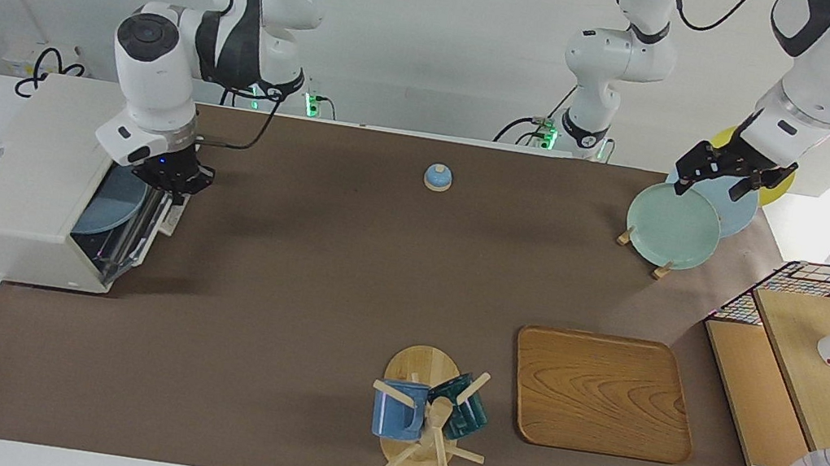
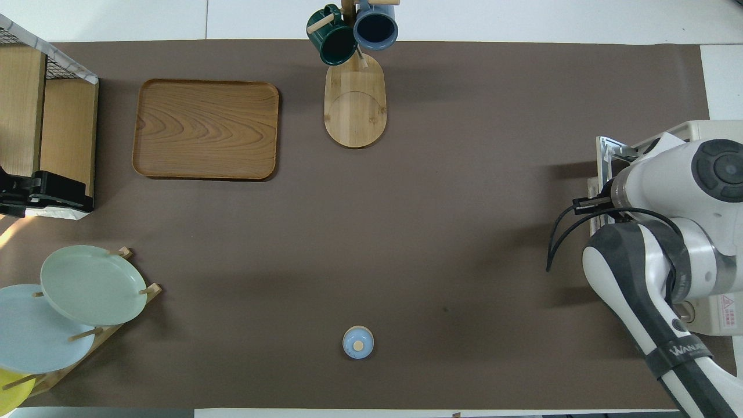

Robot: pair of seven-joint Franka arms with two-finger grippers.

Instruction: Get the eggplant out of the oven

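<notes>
Swinging the door down on the boxy off-white toaster oven, the right gripper is clamped on its metal bar handle; it should follow the hinge arc until flat. The eggplant isn't visible; a pale blue plate shows inside. The left gripper waits wide over the plate rack.

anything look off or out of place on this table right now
Nothing spilled, tipped or damaged. One oddity: the oven door hangs open with the right gripper shut on its handle, yet only a blue plate shows inside, no eggplant. The left gripper waits open over the plate rack.
</notes>
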